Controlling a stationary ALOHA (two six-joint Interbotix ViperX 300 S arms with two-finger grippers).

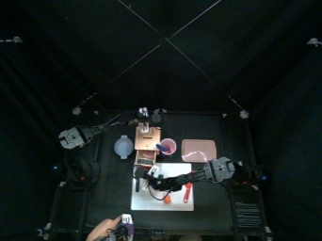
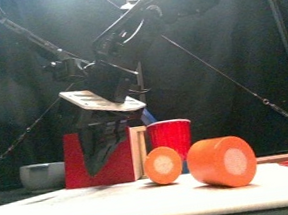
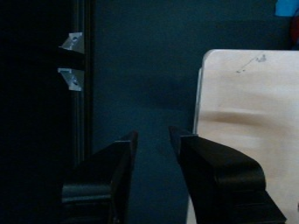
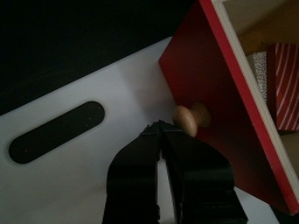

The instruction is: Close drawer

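Beside drawer (image 4: 222, 96) knob (image 4: 193, 116): right pincer (image 4: 160, 131) clenched, empty | left pincer (image 3: 152, 144) released, beside cabinet top (image 3: 251, 131) edge

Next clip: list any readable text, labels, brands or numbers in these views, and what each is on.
No readable text in any view.
Red drawer front with its wooden knob: plain, no label.
Red cup: no print visible.
Two small metal brackets on the frame, seen past the left hand: no print visible.
White mat: blank.
Right hand: unmarked.
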